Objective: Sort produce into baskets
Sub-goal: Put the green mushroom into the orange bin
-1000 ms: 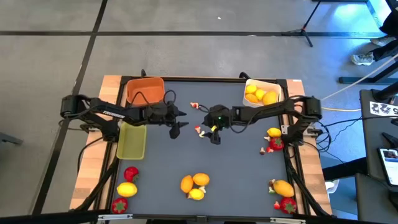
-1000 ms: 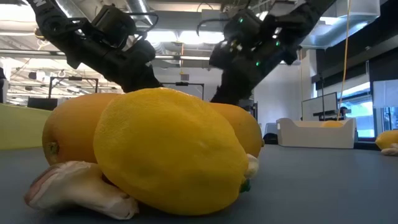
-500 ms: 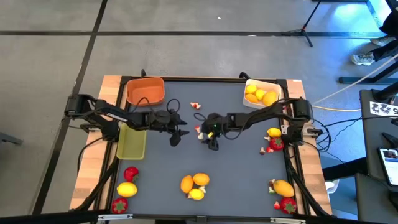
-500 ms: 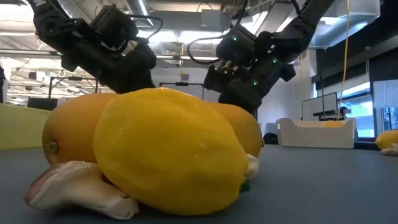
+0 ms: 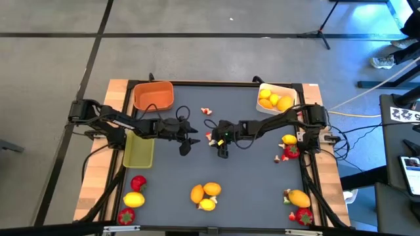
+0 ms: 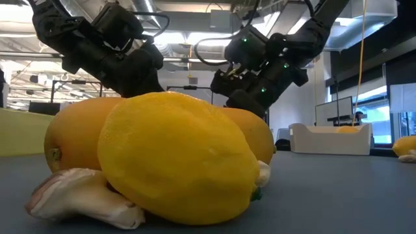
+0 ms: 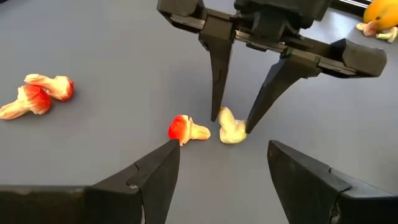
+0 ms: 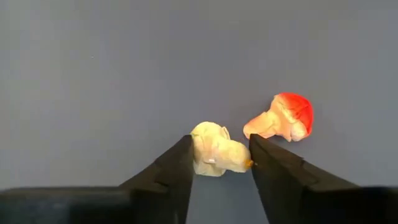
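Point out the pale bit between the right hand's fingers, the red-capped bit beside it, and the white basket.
pale bit (image 8: pixel 214 157): right wrist view, its middle
red-capped bit (image 8: pixel 283 117): right wrist view, its middle
white basket (image 5: pixel 261 106): high view, near rim

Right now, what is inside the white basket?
The white basket holds yellow citrus fruits, about four, seen from above. The low view shows only one top above its wall; anything beneath them is hidden.
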Motion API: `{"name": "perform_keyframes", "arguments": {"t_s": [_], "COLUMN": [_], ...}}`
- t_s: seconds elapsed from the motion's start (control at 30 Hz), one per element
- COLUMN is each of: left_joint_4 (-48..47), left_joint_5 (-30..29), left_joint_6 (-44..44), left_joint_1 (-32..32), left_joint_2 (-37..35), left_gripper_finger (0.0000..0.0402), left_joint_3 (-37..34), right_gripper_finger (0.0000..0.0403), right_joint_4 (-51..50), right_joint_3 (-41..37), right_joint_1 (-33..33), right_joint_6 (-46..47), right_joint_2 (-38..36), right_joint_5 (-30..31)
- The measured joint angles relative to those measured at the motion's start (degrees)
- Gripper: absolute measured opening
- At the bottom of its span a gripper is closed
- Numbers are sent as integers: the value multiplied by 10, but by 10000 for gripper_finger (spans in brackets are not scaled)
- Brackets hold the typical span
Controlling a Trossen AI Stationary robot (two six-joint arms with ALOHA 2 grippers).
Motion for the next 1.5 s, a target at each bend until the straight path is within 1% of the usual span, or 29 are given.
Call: {"name": "perform_keyframes", "arguments": {"t_s": [0.17, 0.4, 0.57, 0.67, 0.77, 0.9, 1.03, 1.13, 1.27, 1.33, 1.5], "left_joint_4": [0, 0, 5, 11, 27, 36, 31, 31, 33, 35, 35], "left_joint_5": [-1, -1, -1, -1, -1, -4, -37, -49, -50, -48, -22], "left_joint_6": [3, 3, 11, 27, 49, 79, 111, 125, 135, 141, 137], "left_joint_1": [0, -1, -12, -22, -30, -37, -41, -37, -32, -34, -36], "left_joint_2": [0, 0, 0, 0, 0, 0, 0, 0, 0, 0, 0], "left_gripper_finger": [237, 237, 237, 237, 237, 237, 237, 237, 237, 237, 237], "left_joint_3": [0, 0, 0, 0, 0, 0, 0, 0, 0, 0, 0], "right_gripper_finger": [118, 66, 22, 6, 5, 12, 11, 12, 11, 11, 12], "right_joint_4": [22, 14, -3, -2, 2, 19, 22, 24, 44, 53, 83], "right_joint_3": [1, 1, -2, -2, -1, -1, -1, -1, -1, -1, -1], "right_joint_1": [0, 1, 0, 0, 0, 0, 1, 1, 1, 1, 1], "right_joint_6": [0, 0, -3, 0, 0, 13, 17, 20, 22, 23, 28], "right_joint_2": [15, 9, -18, -47, -65, -72, -72, -72, -72, -72, -72], "right_joint_5": [-1, -1, 6, 7, 7, 6, -1, 4, -18, -20, -21]}}
